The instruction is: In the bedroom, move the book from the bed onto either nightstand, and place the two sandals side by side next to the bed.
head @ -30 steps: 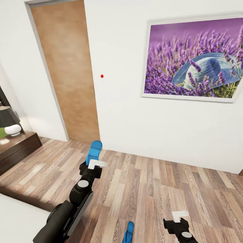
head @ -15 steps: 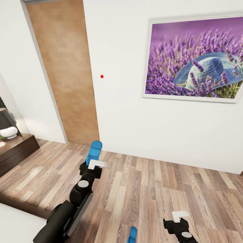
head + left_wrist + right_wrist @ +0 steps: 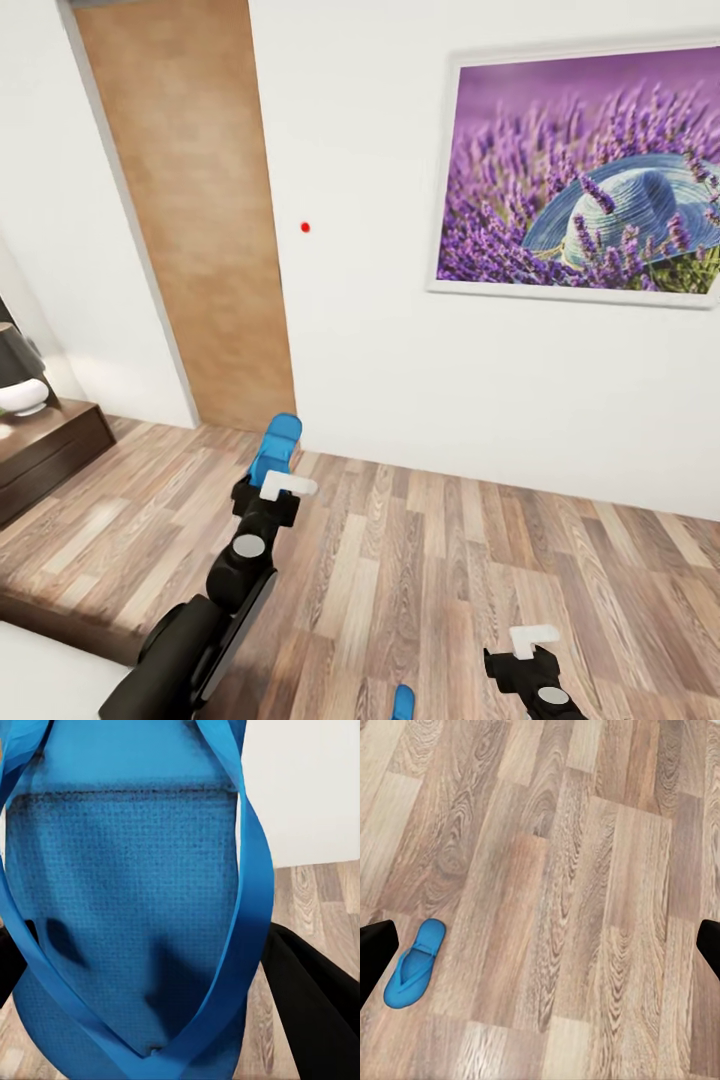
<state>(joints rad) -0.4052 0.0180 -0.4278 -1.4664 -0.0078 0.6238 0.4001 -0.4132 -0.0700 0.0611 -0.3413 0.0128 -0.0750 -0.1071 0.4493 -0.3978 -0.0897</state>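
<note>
The left gripper is clenching one blue sandal, carrying it above the wood-plank floor with the heel end pointing toward the light wooden door. In the left wrist view the held sandal is lying directly against the camera, sole and straps visible, with dark finger parts at both of its sides.

The right gripper is hanging low over the floor, well apart from the door. Its dark fingertips are sitting at opposite edges of the right wrist view with bare floor between them, so it is released and carrying nothing.

The second sandal is lying flat on the floor, straps up, near the right gripper; in the head view its tip is showing at the lower edge, well away from the door.

Judged step: transporting the first sandal for placement beside the bed. The next move calls for lowering the held sandal flat to the floor next to the bed frame, oriented so that the second sandal can be set parallel beside it.
</note>
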